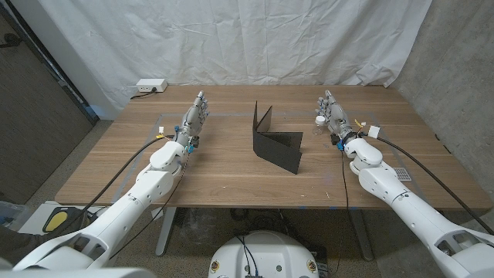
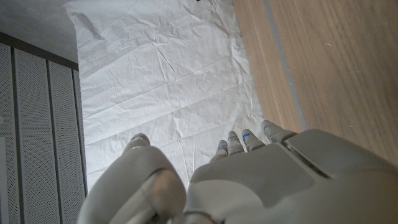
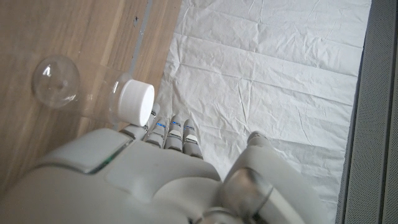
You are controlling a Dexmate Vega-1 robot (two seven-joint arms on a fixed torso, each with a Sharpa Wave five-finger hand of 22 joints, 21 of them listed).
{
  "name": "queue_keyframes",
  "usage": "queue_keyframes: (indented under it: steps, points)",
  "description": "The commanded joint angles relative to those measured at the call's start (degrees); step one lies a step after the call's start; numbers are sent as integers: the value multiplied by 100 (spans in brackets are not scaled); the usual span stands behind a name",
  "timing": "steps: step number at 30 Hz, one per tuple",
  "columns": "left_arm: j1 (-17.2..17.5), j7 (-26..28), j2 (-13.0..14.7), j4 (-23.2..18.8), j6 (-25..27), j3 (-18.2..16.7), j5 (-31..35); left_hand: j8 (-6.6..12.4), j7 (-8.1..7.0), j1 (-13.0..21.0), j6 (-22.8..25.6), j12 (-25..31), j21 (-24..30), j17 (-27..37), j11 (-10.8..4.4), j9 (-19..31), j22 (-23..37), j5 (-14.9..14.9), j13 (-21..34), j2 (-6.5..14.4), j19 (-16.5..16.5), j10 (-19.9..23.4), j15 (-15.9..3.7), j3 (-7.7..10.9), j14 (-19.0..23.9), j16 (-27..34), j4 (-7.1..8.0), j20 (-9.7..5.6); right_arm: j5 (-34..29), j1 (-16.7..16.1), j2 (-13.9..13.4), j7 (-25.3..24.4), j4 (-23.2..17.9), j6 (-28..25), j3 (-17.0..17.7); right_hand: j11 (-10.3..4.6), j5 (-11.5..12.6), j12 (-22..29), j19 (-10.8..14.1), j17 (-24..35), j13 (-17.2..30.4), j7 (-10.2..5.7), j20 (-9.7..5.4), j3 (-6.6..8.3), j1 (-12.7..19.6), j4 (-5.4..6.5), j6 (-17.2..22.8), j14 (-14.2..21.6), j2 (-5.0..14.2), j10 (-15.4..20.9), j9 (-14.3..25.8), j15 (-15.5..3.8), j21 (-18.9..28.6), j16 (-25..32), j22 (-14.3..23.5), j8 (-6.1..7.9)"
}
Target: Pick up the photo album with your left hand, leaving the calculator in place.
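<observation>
Fingers on the left hand (image 1: 194, 120) are extended and spread, grasping nothing; same on the right hand (image 1: 333, 116). Both hands are held above the desk (image 1: 224, 174), left one toward the left side, right one toward the right. Photo album (image 1: 275, 139) stands mid-desk between them, black, propped open in a V, well apart from both hands. Left wrist view gives fingertips (image 2: 239, 140) against the white backdrop sheet (image 2: 168, 81) and a strip of desk. Right wrist view adds what the head view barely resolves: a clear, round-ended plastic object with a white cap (image 3: 134, 102) standing on the desk just beside the right hand's fingertips, possibly touching, hard to tell. White power strip (image 1: 149, 86) at the desk's far left corner.
</observation>
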Motion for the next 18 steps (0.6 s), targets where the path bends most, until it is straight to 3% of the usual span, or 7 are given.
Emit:
queue_keyframes:
  steps: [1,18]
  points:
    - [68,28,-3,-95,27,-26,-52,46,9,59,-24,31,48,7,-6,6,22,25,12,22,-42,-22,-84,27,-28,38,17,-539,3,-105,-82,-55,-264,-113,-7,10,21,32,38,14,11,-7,-191,49,45,-1,56,11,6,59,24,57,30,37,25,29]
    - [-189,-164,57,32,-89,50,142,85,-13,128,93,64,70,2,-19,2,20,60,7,97,-14,66,-78,42,51,61,-29,-516,-49,-143,-80,-220,-395,-189,-18,7,26,23,37,14,15,-7,-178,60,63,-15,74,6,47,68,24,63,-17,35,29,30]
